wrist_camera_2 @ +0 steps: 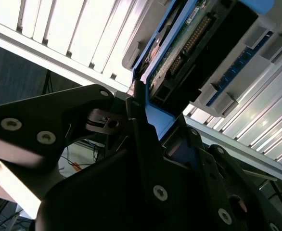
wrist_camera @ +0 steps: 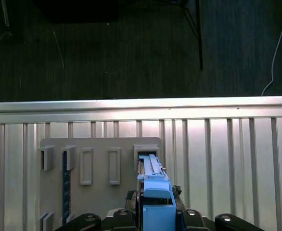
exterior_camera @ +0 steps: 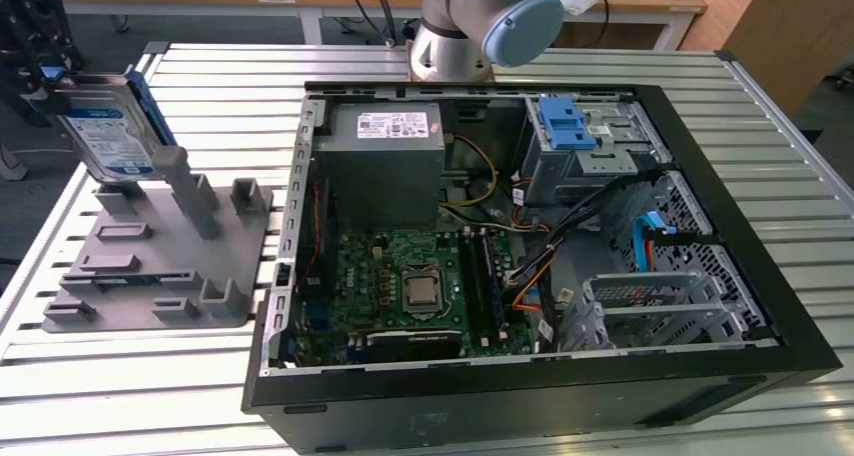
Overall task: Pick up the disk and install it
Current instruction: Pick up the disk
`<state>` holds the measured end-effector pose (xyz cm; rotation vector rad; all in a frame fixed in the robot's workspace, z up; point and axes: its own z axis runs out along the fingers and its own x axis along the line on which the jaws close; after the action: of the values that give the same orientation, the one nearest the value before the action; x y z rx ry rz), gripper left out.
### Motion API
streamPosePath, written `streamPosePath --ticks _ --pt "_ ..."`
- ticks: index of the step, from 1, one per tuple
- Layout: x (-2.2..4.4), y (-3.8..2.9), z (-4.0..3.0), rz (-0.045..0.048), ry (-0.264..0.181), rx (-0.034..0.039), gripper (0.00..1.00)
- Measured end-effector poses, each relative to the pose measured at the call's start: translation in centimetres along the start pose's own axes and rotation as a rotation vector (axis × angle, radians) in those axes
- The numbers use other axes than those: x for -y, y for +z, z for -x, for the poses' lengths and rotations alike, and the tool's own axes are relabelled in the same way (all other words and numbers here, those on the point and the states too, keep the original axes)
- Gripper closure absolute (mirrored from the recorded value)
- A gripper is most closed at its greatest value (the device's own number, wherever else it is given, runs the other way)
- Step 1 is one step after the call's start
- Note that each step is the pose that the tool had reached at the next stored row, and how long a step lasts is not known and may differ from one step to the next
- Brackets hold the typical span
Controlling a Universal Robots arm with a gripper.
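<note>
So, gripper [exterior_camera: 51, 88]: sitting way over at the exterior view's left edge, up above the grey holder plate [exterior_camera: 160, 276].
Fingers [wrist_camera_2: 137, 115]: clamped shut on the disk. In the second wrist view the black fingers press right against its blue frame on both sides, with no gap showing.
Disk [exterior_camera: 110, 136]: held upright on its edge by the top end. The white-and-blue label faces the exterior camera and the blue carrier frame runs along the sides.
Disk underside: the second wrist view shows the green circuit board and the connector end [wrist_camera_2: 179, 48].
Disk vs slot: its lower end is right at the back slot of the holder plate. Honestly can't tell if it's seated in there or just clear of it. In the first wrist view the disk [wrist_camera: 154, 192] lines up with that slot [wrist_camera: 146, 153].
Holder plate: flat grey thing with slots and upright posts. One post [exterior_camera: 187, 191] stands just in front of the disk.
Table [exterior_camera: 134, 396]: slatted aluminium, with the plate and the PC case side by side on it.
PC case [exterior_camera: 534, 401]: lying open on the exterior view's right, well apart from the disk.
Inside the case: motherboard [exterior_camera: 400, 286], grey power-supply box [exterior_camera: 387, 161], and a blue latch [exterior_camera: 571, 126] on the metal drive cage.
Arm [exterior_camera: 467, 26]: the base stands behind the case.
</note>
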<state>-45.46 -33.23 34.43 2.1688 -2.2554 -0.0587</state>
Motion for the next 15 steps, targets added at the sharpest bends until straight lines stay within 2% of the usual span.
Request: streamPosePath --ticks 15 --pt "-0.04 -1.12 0.02 0.0000 0.000 0.0000 0.64"
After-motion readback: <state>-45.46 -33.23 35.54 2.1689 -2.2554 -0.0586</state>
